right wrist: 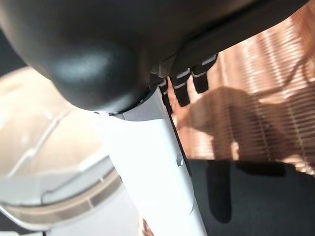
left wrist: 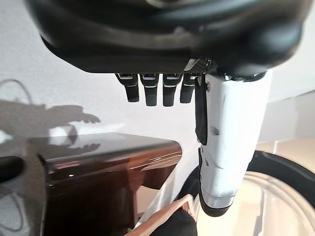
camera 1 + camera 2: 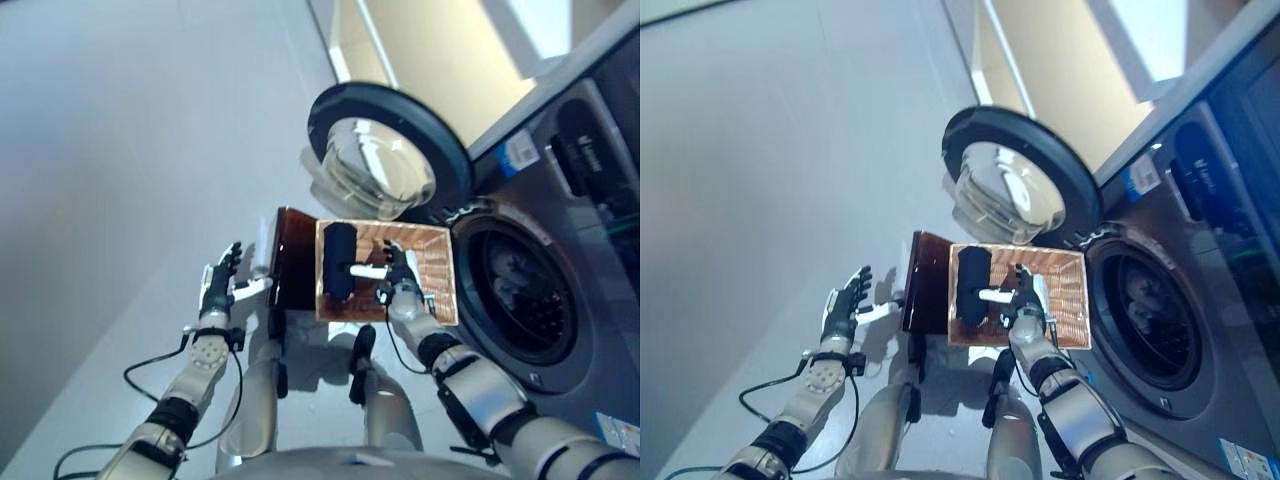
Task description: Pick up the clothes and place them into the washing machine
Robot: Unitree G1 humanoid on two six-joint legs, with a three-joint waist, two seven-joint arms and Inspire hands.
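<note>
A dark rolled garment [image 3: 338, 260] lies at the left end of a brown slatted basket [image 3: 435, 262] on a dark wooden stand before the washing machine [image 3: 560, 260]. The machine's round door [image 3: 385, 150] stands swung open, and its drum opening [image 3: 520, 300] is dark. My right hand [image 3: 402, 275] hovers over the basket's middle with fingers straight and its white thumb [image 3: 366, 271] reaching toward the garment; it holds nothing. My left hand [image 3: 218, 283] is open beside the dark wooden stand, apart from it. The right wrist view shows the garment [image 1: 256, 206] just past the thumb [image 1: 152, 162].
The pale grey floor [image 3: 130, 160] stretches to the left of the basket. A beige wall panel [image 3: 430, 50] rises behind the open door. The door hangs just beyond the basket's far edge.
</note>
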